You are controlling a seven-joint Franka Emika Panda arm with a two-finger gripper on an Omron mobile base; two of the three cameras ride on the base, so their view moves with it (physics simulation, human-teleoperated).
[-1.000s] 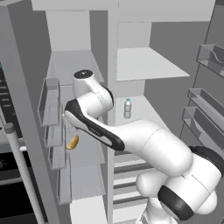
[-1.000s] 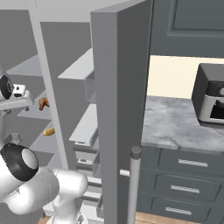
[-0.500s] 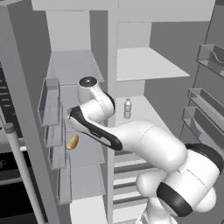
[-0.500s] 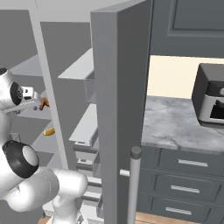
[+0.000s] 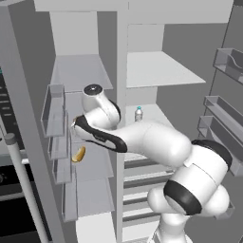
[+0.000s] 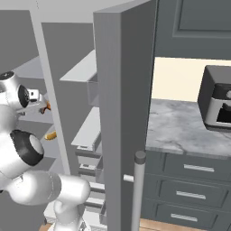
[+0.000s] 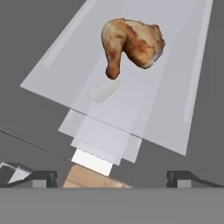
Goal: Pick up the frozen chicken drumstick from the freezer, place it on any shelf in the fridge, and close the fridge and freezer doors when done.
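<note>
The chicken drumstick (image 7: 131, 41), browned and plump with its bone end pointing down, lies on a pale freezer shelf (image 7: 65, 65) in the hand view. My gripper (image 7: 111, 177) hangs short of it, open, its dark fingertips (image 7: 41, 177) spread wide with nothing between them. In the right base view the gripper (image 6: 38, 97) reaches into the freezer, and an orange bit of the drumstick (image 6: 47, 107) shows just beyond it. The arm hides the drumstick in the left base view.
A small yellow-orange food item (image 5: 78, 154) lies on a lower freezer shelf. Freezer door bins (image 5: 54, 102) stand to the left. A water bottle (image 5: 138, 113) stands on a fridge shelf. The open fridge door (image 6: 122, 113) and its handle (image 6: 137, 189) stand beside a counter with a toaster oven (image 6: 219, 103).
The hand has dropped a little and pushed deeper into the freezer toward the drumstick. The gripper stays open and the drumstick has not moved.
</note>
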